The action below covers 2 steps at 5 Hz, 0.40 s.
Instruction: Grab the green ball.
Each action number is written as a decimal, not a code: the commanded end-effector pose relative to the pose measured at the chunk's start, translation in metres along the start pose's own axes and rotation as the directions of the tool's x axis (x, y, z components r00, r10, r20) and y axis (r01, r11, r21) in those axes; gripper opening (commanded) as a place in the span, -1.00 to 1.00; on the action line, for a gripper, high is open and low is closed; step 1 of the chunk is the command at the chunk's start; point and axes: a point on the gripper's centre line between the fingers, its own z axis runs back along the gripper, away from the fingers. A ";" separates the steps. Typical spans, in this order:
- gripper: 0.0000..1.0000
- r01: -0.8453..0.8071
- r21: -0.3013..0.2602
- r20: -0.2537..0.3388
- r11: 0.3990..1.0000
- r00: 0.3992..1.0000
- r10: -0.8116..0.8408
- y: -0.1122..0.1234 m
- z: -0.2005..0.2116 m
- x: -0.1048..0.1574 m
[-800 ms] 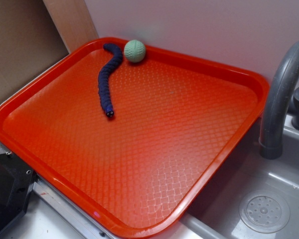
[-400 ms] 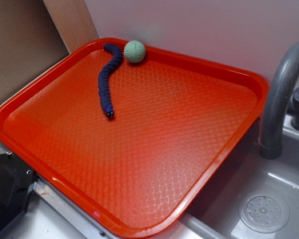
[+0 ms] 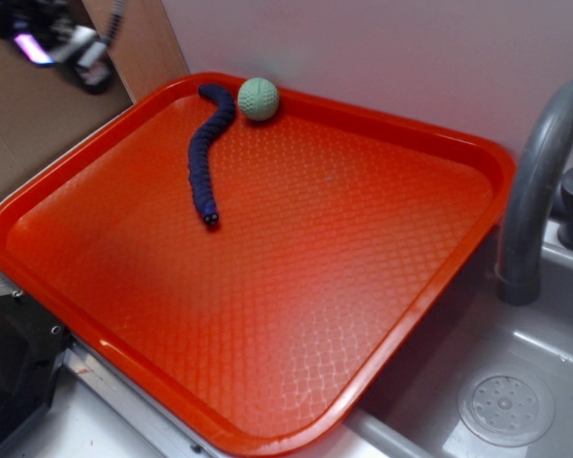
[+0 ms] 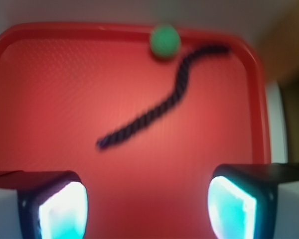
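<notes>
one ball: the green ball (image 3: 258,98) sits in the far corner of the red tray (image 3: 430,277), against the raised rim below the pale wall (image 3: 382,57). in my wrist view it shows as a blurred green spot (image 4: 164,41) at the tray's far edge.
ball's neighbour: the dark snake toy (image 3: 206,153) lies just beside the ball, its far end curling up near it; whether the two touch i cannot tell. its body runs away from the ball across the tray floor in a loose s-curve, also seen in the wrist view (image 4: 159,107).
tray: red, with a diamond-patterned floor, holding only the ball and the snake; one corner overhangs the sink.
my claw: my gripper (image 4: 147,206) is spread wide with nothing between the fingers; the two pads (image 4: 62,211) glow pale cyan at the bottom corners of the wrist view, with bare tray floor showing in the gap. the ball is well apart from the fingers, far ahead.
my arm from outside: a blurred dark shape (image 3: 53,43) at the top left corner of the exterior view, above the tray's outer edge and in front of the brown board (image 3: 38,114).
surroundings: a grey faucet (image 3: 540,181) arches at the right, over a grey sink (image 3: 477,372) with a round drain (image 3: 506,405).
</notes>
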 end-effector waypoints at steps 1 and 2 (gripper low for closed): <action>1.00 0.074 0.024 0.069 0.997 0.995 -0.076 0.036 -0.058 0.068; 1.00 0.061 0.050 0.093 0.997 0.994 -0.065 0.052 -0.074 0.084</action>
